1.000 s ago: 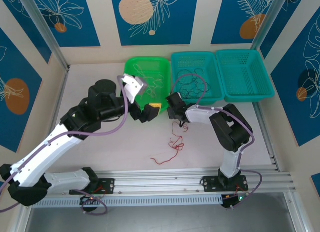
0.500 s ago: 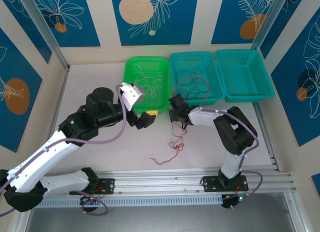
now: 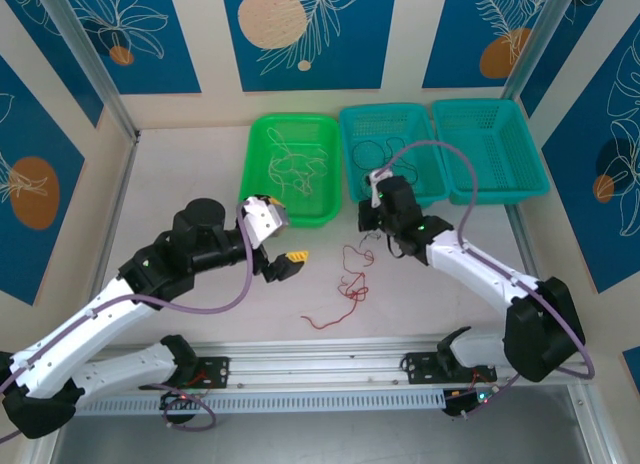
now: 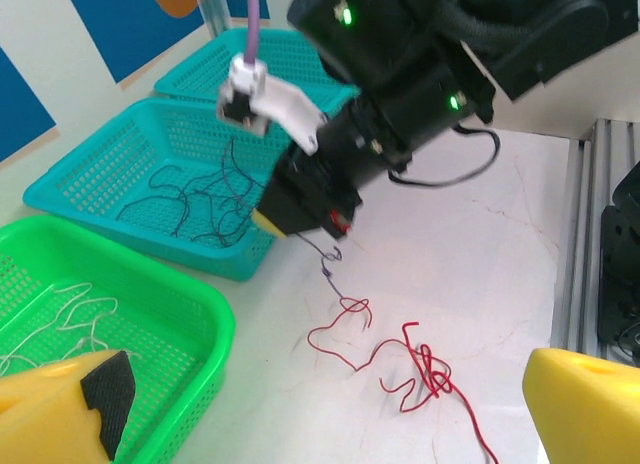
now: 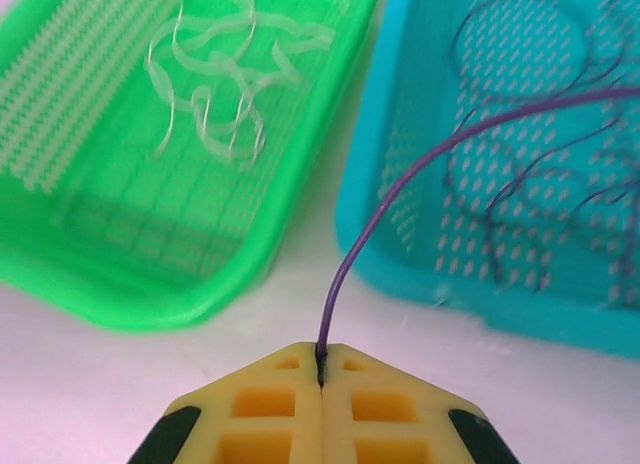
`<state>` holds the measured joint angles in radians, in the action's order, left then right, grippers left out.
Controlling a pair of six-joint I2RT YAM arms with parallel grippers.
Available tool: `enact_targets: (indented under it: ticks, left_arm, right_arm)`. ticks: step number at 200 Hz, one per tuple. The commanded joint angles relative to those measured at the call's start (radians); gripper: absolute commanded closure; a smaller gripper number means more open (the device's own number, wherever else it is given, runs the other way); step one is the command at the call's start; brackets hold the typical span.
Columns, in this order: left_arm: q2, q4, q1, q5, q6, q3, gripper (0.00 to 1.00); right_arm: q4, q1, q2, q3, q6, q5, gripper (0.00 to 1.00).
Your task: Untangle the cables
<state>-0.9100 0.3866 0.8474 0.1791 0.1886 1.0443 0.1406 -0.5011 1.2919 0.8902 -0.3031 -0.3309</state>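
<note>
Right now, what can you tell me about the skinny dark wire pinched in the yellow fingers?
The dark wire is hair-thin, purplish, smooth and bendy. It is pinched between the shut yellow tips of the right gripper. From there it rises and curves right, in front of the teal basket, and runs out of the picture, so its far end is unseen.

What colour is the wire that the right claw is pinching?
Dark purple. The wire pinched in the right claw shows best in the right wrist view.
</note>
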Motion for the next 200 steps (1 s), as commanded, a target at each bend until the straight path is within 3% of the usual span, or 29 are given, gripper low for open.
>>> enact_targets:
  ticks: [1, 26, 52, 66, 77, 87, 103, 134, 164, 181, 200]
  left_arm:
    - [-0.007, -0.055, 0.005, 0.039, 0.017, 0.000, 0.00]
    - [-0.011, -0.054, 0.005, 0.063, 0.019, -0.007, 0.00]
    - [-0.008, -0.040, 0.005, 0.060, 0.023, -0.035, 0.00]
    - [-0.007, -0.040, 0.006, 0.054, 0.014, -0.053, 0.00]
    - [-0.007, -0.038, 0.005, 0.057, 0.004, -0.065, 0.00]
    - [-0.008, -0.039, 0.006, 0.054, -0.008, -0.075, 0.00]
    - [-0.021, -0.039, 0.006, 0.044, -0.028, -0.087, 0.00]
    - [-0.094, -0.068, 0.006, 0.050, -0.113, -0.087, 0.00]
    - [-0.208, -0.216, 0.007, 0.106, -0.326, -0.123, 0.00]
    - [-0.267, -0.319, 0.009, 0.105, -0.464, -0.167, 0.05]
    - [-0.332, -0.430, 0.015, 0.069, -0.606, -0.223, 0.18]
  right_arm:
    - [0.013, 0.111, 0.005, 0.119, -0.042, 0.078, 1.00]
    - [0.016, 0.215, 0.142, 0.302, -0.030, 0.084, 1.00]
    - [0.061, 0.277, 0.384, 0.523, -0.018, 0.142, 0.99]
    - [0.178, 0.282, 0.518, 0.687, 0.008, 0.215, 0.77]
    - [0.289, 0.286, 0.594, 0.793, -0.004, 0.235, 0.42]
    - [0.320, 0.291, 0.607, 0.818, -0.031, 0.233, 0.29]
    - [0.278, 0.298, 0.539, 0.739, -0.068, 0.237, 0.22]
    - [0.247, 0.273, 0.287, 0.510, -0.103, 0.198, 0.22]
    - [0.246, 0.224, -0.036, 0.224, -0.221, 0.179, 0.22]
    - [0.275, 0.175, -0.178, 0.074, -0.292, 0.170, 0.23]
    - [0.335, 0.092, -0.265, -0.050, -0.387, 0.160, 0.24]
